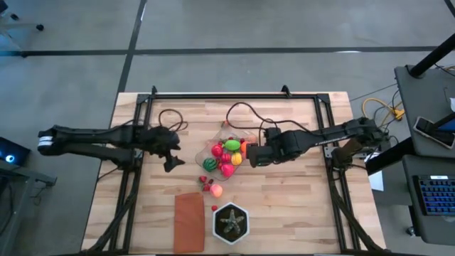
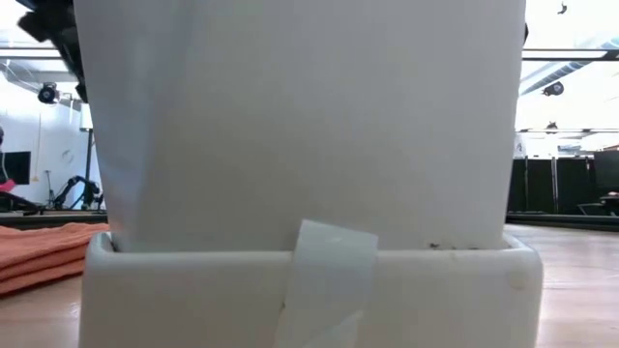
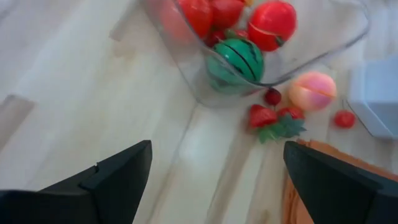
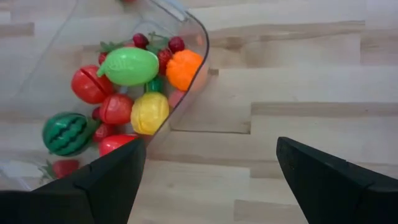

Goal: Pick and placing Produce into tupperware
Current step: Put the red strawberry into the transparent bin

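The tupperware (image 1: 226, 152), a clear rectangular container, rests on the wooden table near its middle. It holds several pieces of produce: a striped watermelon (image 4: 65, 133), a green piece (image 4: 129, 66), an orange one (image 4: 184, 69) and a yellow one (image 4: 150, 112). More produce lies loose on the table at its near side: a peach (image 3: 311, 90), a strawberry with leaves (image 3: 268, 118) and small red pieces (image 1: 207, 183). My left gripper (image 1: 173, 160) hangs open to the container's left. My right gripper (image 1: 250, 154) hangs open over the container's right end.
A flat orange-brown rectangle (image 1: 188, 220) and a black hexagonal pot with a green star-shaped plant (image 1: 231, 222) stand near the table's front edge. A black cable (image 1: 242, 114) loops on the far side. In the low view a white object (image 2: 309, 145) blocks most of the scene.
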